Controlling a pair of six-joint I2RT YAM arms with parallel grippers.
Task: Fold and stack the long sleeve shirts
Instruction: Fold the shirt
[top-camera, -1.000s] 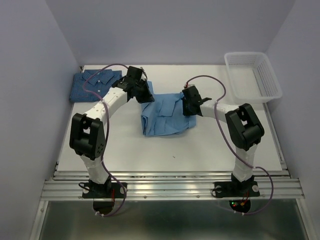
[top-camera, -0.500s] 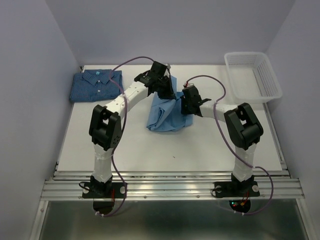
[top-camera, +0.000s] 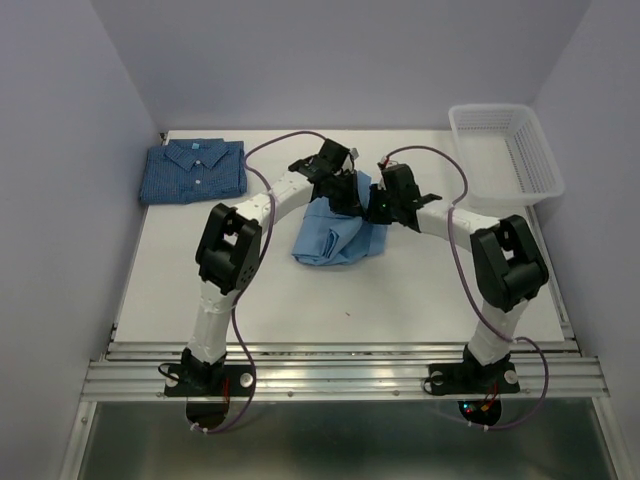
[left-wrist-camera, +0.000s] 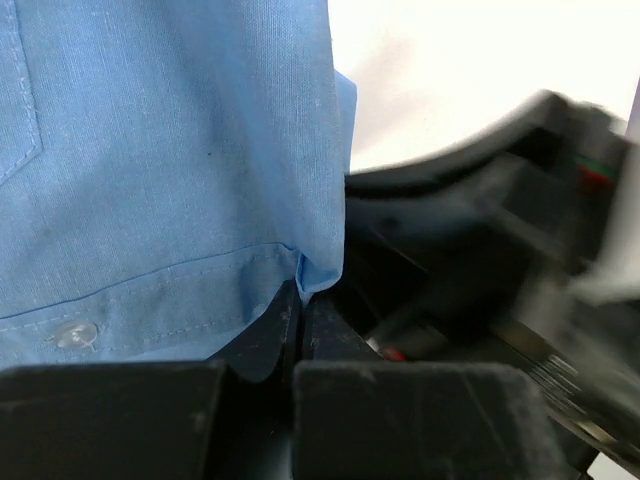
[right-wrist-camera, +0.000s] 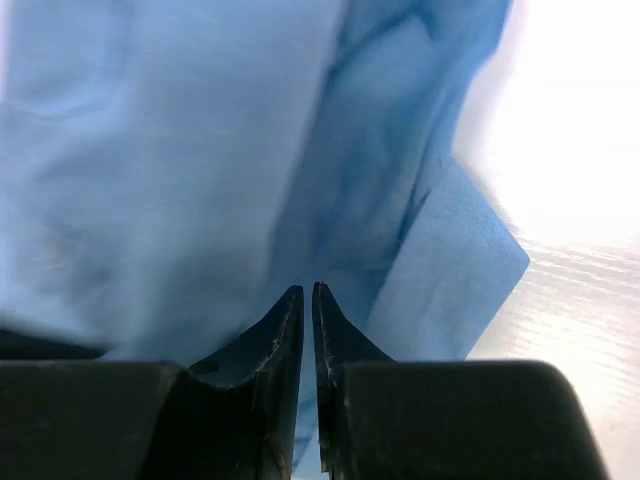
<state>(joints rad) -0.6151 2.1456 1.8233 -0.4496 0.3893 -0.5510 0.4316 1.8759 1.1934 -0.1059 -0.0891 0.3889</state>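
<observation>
The light sky-blue shirt (top-camera: 330, 232) lies bunched and half folded at the table's middle. My left gripper (top-camera: 347, 190) is shut on its hem corner (left-wrist-camera: 318, 272) and holds it up over the shirt's far right part. My right gripper (top-camera: 378, 208) is right beside it, shut on a fold of the same shirt (right-wrist-camera: 250, 180). The two grippers almost touch. The darker blue checked shirt (top-camera: 193, 170) lies folded flat at the far left, collar up.
A white mesh basket (top-camera: 505, 152) stands at the far right corner. The right arm's dark body (left-wrist-camera: 500, 250) fills the right side of the left wrist view. Bare white table (top-camera: 400, 290) lies in front of the shirt.
My left gripper has swung from the shirt's left edge rightward across it, carrying the cloth over, and now meets the right gripper. The right gripper rose slightly. The shirt is narrower.
</observation>
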